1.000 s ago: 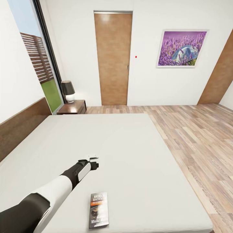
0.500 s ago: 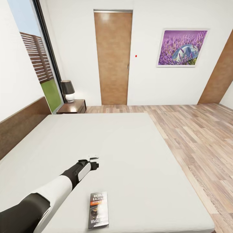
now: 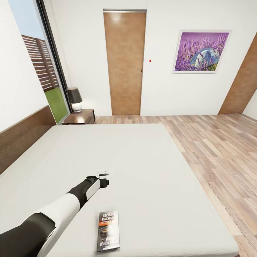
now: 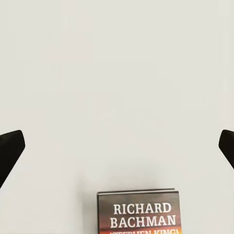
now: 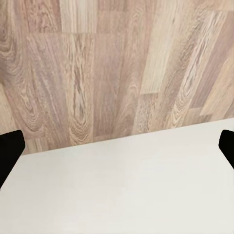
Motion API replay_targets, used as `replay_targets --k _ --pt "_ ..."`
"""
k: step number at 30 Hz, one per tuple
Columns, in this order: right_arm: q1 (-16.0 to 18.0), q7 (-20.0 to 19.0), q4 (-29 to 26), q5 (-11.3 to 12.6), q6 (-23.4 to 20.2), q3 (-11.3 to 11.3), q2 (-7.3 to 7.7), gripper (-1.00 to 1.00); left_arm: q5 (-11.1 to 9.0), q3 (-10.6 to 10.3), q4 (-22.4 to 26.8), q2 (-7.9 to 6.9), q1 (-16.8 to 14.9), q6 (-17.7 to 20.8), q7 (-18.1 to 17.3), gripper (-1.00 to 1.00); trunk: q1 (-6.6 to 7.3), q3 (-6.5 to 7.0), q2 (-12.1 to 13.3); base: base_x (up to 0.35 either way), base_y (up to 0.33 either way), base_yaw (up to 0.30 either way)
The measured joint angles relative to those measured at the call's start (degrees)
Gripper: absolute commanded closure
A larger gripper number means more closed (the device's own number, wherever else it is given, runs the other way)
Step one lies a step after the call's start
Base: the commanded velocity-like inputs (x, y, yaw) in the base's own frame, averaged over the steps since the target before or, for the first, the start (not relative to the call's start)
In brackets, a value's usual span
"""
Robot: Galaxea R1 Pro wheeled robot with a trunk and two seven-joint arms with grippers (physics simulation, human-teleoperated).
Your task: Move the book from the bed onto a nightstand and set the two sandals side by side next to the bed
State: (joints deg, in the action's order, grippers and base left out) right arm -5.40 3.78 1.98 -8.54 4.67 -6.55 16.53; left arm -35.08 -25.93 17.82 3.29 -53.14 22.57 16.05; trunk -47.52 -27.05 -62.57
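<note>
Dark book [image 4: 138, 213] short of spread left fingers [image 4: 9, 151].

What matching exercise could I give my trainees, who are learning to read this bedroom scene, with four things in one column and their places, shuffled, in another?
Things:
1. book
2. lamp
3. lavender picture
4. left gripper

Places:
A. on the nightstand
B. on the wall right of the door
C. above the bed, just beyond the book
D. flat on the mattress, near the long edge on the robot's side

Pairs: 1-D, 2-A, 3-B, 4-C
</note>
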Motion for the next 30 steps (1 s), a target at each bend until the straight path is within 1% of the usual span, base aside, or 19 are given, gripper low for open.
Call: replay_targets --k 23,30 --pt "0.00 0.07 -0.07 -0.01 0.00 0.15 -0.13 -1.00 0.00 0.13 -0.05 -0.04 0.02 0.06 0.06 -1.00 -5.05 -4.13 -9.23 0.000 0.000 0.000" --pt "0.01 0.11 -0.08 -0.02 0.00 0.18 -0.16 -1.00 0.00 0.21 -0.01 0.25 0.00 0.06 0.15 -1.00 -6.59 -5.39 -12.04 0.000 0.000 0.000"
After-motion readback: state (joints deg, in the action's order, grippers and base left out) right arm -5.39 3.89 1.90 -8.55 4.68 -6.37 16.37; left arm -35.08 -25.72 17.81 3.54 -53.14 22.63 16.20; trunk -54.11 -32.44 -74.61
